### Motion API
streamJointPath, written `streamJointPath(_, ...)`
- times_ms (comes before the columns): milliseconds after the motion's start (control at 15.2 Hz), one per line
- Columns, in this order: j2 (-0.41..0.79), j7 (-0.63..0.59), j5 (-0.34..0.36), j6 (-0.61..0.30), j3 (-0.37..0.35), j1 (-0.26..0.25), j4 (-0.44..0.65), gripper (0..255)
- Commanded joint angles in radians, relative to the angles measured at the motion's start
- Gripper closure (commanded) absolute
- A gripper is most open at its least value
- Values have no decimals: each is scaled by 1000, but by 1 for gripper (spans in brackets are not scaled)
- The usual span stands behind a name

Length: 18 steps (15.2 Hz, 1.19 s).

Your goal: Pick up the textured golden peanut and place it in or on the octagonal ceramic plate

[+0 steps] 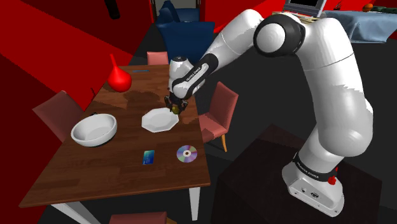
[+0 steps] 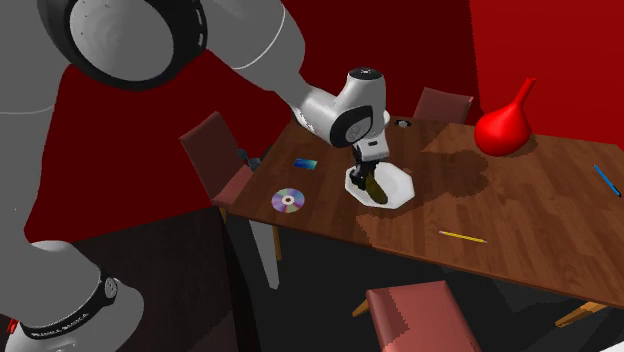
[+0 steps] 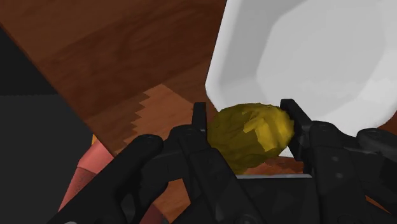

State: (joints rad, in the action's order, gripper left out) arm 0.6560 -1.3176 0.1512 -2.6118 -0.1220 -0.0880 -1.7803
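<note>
A lumpy golden peanut [image 3: 249, 135] is clasped between the two black fingers of my gripper [image 3: 245, 121], which is shut on it. In the shoulder view the gripper [image 1: 174, 105] hangs just above the far right rim of the white octagonal plate [image 1: 158, 120]. The second exterior view has the peanut [image 2: 374, 186] hanging a little over the plate [image 2: 398, 187], near its middle. Through the wrist camera the plate [image 3: 318, 57] lies right beyond the peanut, partly under it.
On the brown wooden table [image 1: 114, 175] are a white bowl [image 1: 94, 130], a red vase [image 1: 118, 77], a disc [image 1: 186, 153] and a small blue card [image 1: 149, 156]. A yellow pencil [image 2: 462, 237] lies past the plate. Reddish chairs [image 1: 217, 113] stand around the table.
</note>
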Motion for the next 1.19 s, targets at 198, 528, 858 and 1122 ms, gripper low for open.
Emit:
streamJointPath(198,169,-42,5,134,7,-69,302,255)
streamJointPath(528,349,-57,4,271,11,-121,619,255)
streamJointPath(858,398,-59,7,240,15,-123,638,255)
streamJointPath(1122,441,-60,9,219,18,-126,659,255)
